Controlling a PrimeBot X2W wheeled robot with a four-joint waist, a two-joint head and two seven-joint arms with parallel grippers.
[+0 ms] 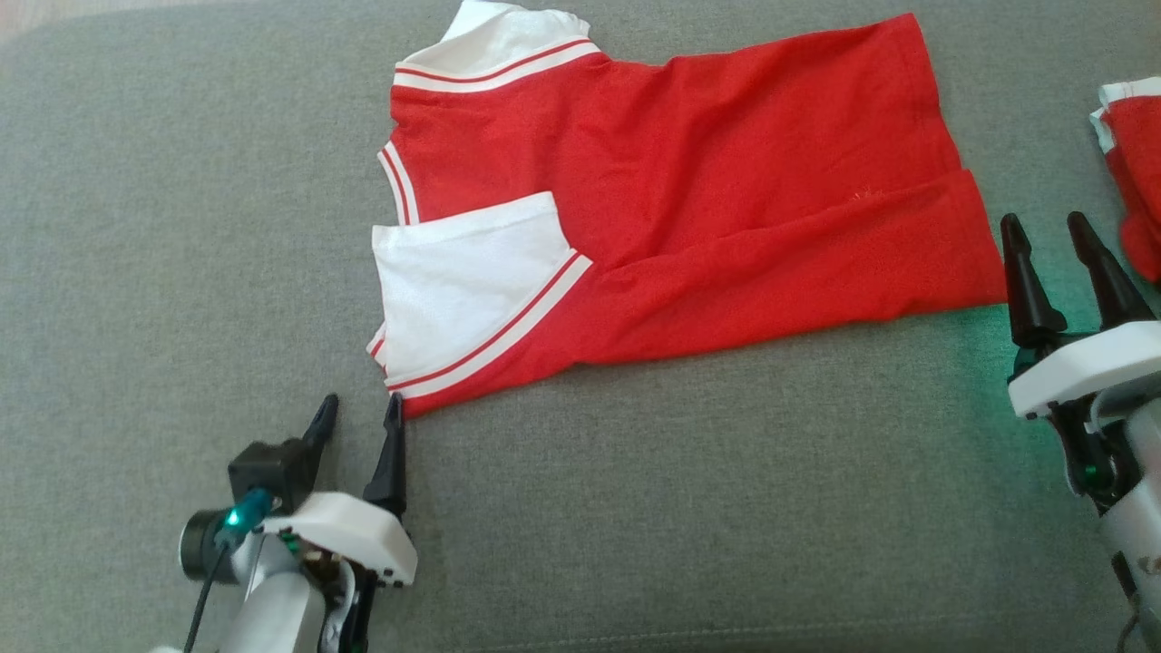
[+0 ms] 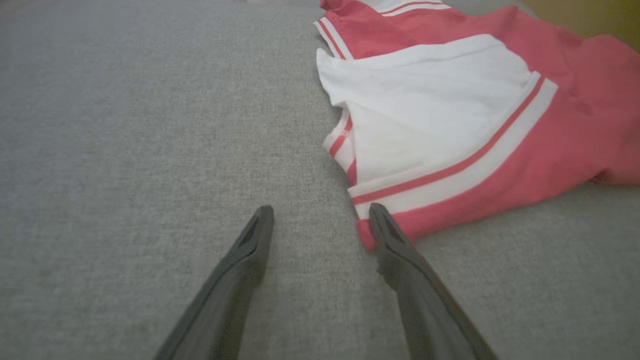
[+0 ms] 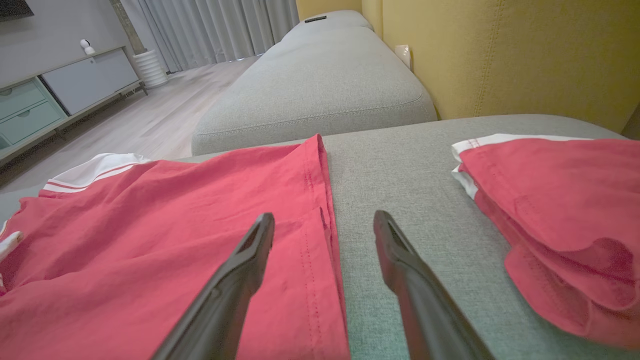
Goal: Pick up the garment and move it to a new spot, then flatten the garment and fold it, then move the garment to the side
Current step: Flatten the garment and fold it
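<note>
The red cotton shirt with white sleeves and striped trim [image 1: 707, 181] lies spread on the grey woven sofa cushion [image 1: 181, 227]. Its collar points to the robot's left and its hem to the right, and one white sleeve [image 1: 463, 281] is already laid over the body. A second folded red garment [image 1: 1134, 163] rests near the right edge, apart from the shirt.

The left gripper [image 1: 363, 404] has its fingers parted and holds nothing. Its inner finger is just at the near shoulder corner. The right gripper [image 1: 1043, 222] is also parted and empty. In the right wrist view it straddles the hem edge.

I judge that the next step is a fold of the near edge. To do it well, both grippers should pinch all layers at their corners, lift together at the same height, keep the edge tight between them, and lay it over evenly so that the sleeve does not slip out.
</note>
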